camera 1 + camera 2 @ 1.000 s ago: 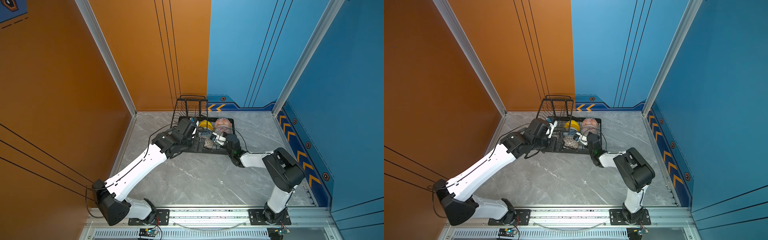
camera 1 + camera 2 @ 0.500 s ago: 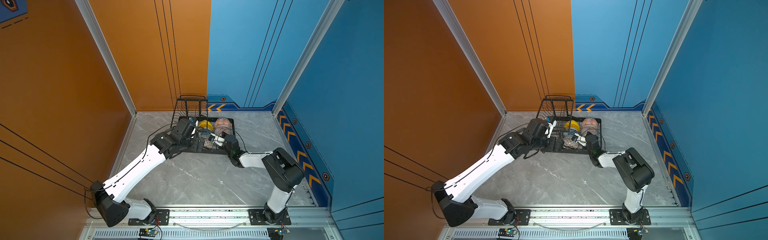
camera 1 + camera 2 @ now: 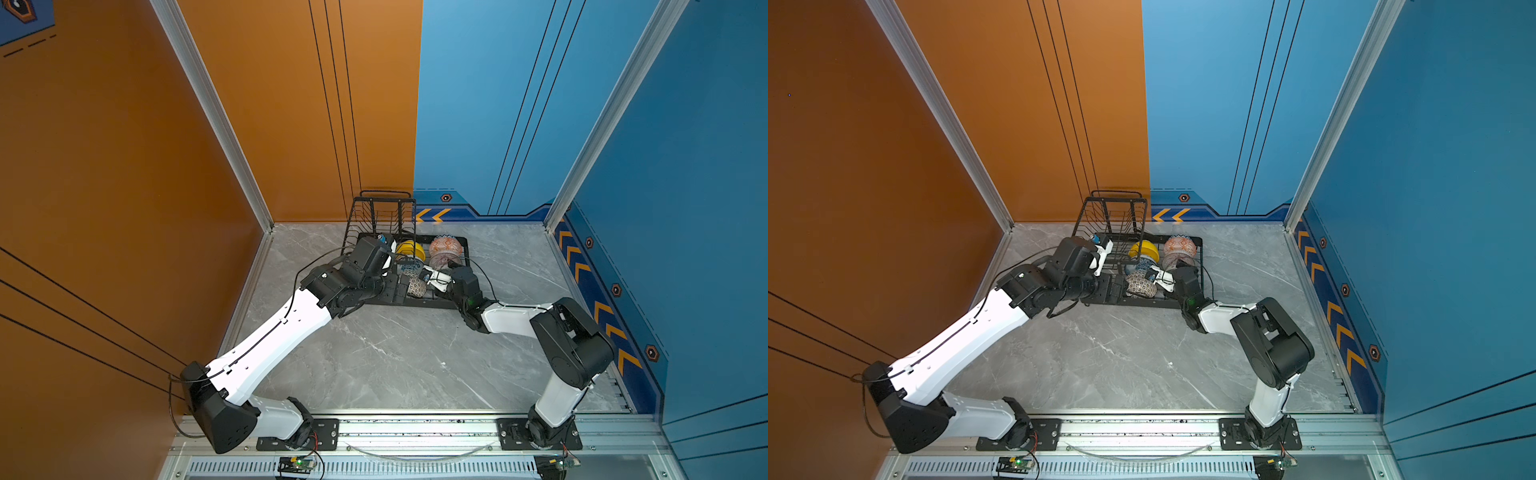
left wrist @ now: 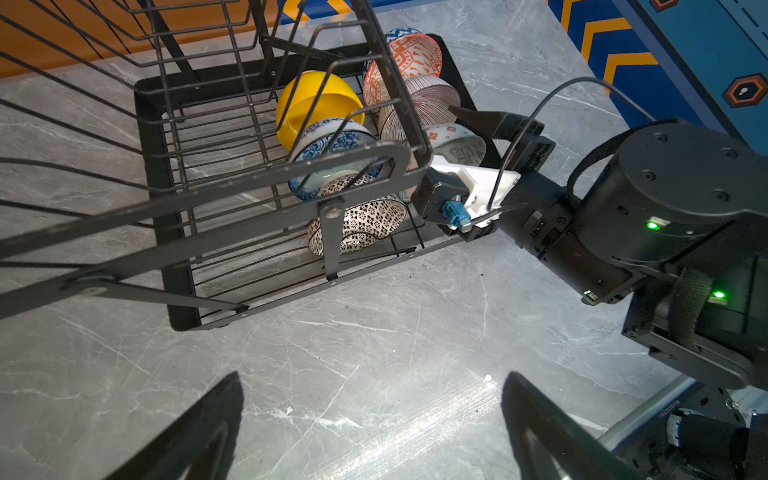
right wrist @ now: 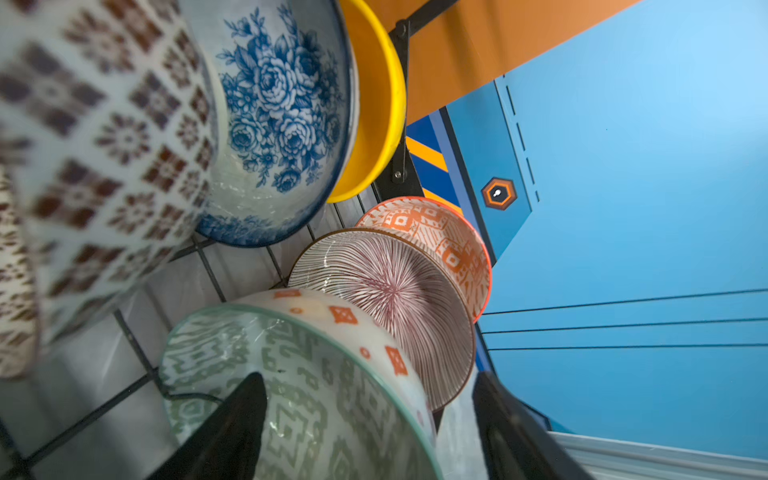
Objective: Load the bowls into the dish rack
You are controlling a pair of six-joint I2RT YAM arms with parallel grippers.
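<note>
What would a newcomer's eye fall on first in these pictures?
Six bright bowls stand on edge in the black rack, the yellow bowl loudest. The right pincer is open astride the green bowl's wall; the left pincer hangs open over the table beside the rack.

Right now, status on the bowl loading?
Left gripper open, empty, over table. Right gripper open, astride the rim of the pale green bowl. All six bowls in the dish rack. Nothing in the way.
</note>
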